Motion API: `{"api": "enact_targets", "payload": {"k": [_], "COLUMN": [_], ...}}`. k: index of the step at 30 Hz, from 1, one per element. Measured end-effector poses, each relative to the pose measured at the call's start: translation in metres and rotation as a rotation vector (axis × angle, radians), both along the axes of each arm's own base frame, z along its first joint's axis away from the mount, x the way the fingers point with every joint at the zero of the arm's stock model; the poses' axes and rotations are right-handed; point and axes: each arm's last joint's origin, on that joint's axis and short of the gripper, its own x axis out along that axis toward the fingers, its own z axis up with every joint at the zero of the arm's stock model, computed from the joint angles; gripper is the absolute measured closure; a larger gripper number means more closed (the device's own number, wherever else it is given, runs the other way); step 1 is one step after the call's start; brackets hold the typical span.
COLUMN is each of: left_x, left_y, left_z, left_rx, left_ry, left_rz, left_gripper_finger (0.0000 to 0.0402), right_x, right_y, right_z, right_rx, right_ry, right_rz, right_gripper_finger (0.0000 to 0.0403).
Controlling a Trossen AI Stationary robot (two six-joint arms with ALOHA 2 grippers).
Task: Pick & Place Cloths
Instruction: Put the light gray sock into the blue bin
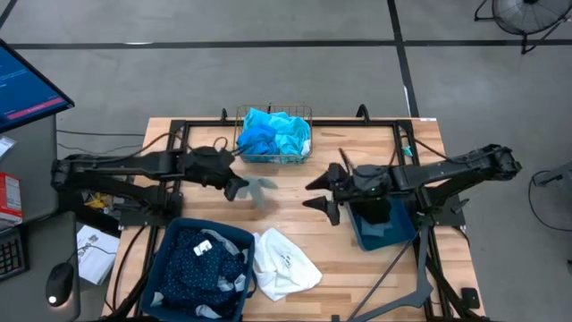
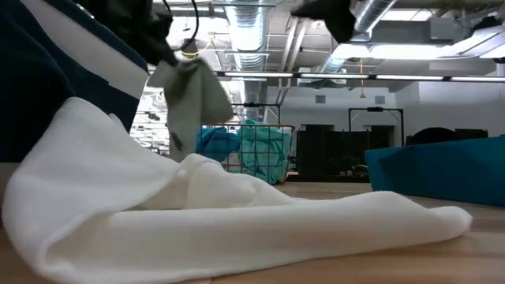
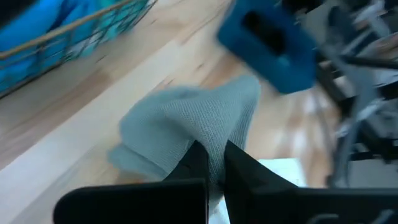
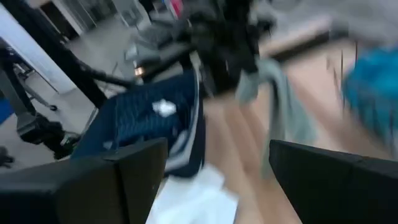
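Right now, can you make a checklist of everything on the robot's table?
Surface: wooden table, bare in the middle.
Job's things: grey cloth hanging from left gripper; white cloth flat; turquoise cloths in gold wire basket; navy dotted cloth in a teal bin.
Also for the job: second teal bin.
Grippers: left shut on the cloth; right gripper open, nothing in it.
Cables: black ones along the table's edges.
Surroundings: monitor, fan.

Matt knit grey cloth (image 3: 186, 121), smooth pale wood table (image 1: 340, 255), gold wire basket (image 1: 273, 134)
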Motion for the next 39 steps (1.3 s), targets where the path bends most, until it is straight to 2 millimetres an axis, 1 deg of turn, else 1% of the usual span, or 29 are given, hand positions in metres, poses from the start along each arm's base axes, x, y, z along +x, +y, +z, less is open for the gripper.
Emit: {"api": "enact_targets", "payload": {"k": [2, 5, 7, 9, 11, 13, 15, 19, 24, 28, 36, 38, 39], "left_x": [-0.002, -0.002, 0.000, 0.002, 0.004, 0.006, 0.008, 0.010, 0.011, 0.011, 0.012, 0.012, 0.013], "left_y": [-0.001, -0.001, -0.001, -0.001, -0.001, -0.001, -0.001, -0.001, -0.001, -0.005, -0.011, -0.012, -0.012], "left_z": [0.006, 0.013, 0.014, 0.016, 0.015, 0.015, 0.016, 0.015, 0.017, 0.018, 0.019, 0.020, 0.020], "left_rx": [-0.003, -0.024, -0.032, -0.034, -0.036, -0.038, -0.049, -0.052, -0.057, -0.058, -0.060, -0.060, -0.059], "left_ry": [-0.050, -0.116, -0.138, -0.163, -0.164, -0.169, -0.184, -0.195, -0.214, -0.225, -0.235, -0.240, -0.245], "left_rz": [-0.011, -0.021, -0.030, -0.034, -0.033, -0.032, -0.024, -0.022, -0.022, -0.037, -0.067, -0.071, -0.072], "left_gripper_finger": [0.0400, 0.0400, 0.0401, 0.0401, 0.0401, 0.0401, 0.0401, 0.0401, 0.0401, 0.0401, 0.0400, 0.0400, 0.0400], "right_x": [0.005, 0.008, 0.013, 0.016, 0.027, 0.033, 0.047, 0.071, 0.098, 0.114, 0.130, 0.132, 0.133], "right_y": [0.000, -0.001, -0.001, -0.001, -0.003, -0.003, -0.001, -0.001, -0.007, -0.014, -0.021, -0.020, -0.020], "right_z": [0.004, 0.007, 0.007, 0.001, 0.002, -0.004, -0.004, -0.009, -0.015, -0.021, -0.042, -0.043, -0.043], "right_rx": [-0.075, -0.188, -0.231, -0.263, -0.267, -0.282, -0.314, -0.369, -0.386, -0.390, -0.406, -0.407, -0.407], "right_ry": [-0.064, -0.113, -0.138, -0.118, -0.138, -0.097, -0.096, -0.027, 0.035, 0.069, 0.188, 0.197, 0.196], "right_rz": [-0.005, -0.029, -0.047, -0.049, -0.062, -0.062, -0.057, -0.055, -0.093, -0.109, -0.106, -0.106, -0.106], "right_gripper_finger": [0.0127, 0.0127, 0.0127, 0.0127, 0.0127, 0.0127, 0.0127, 0.0127, 0.0127, 0.0127, 0.0130, 0.0145, 0.0159]}}
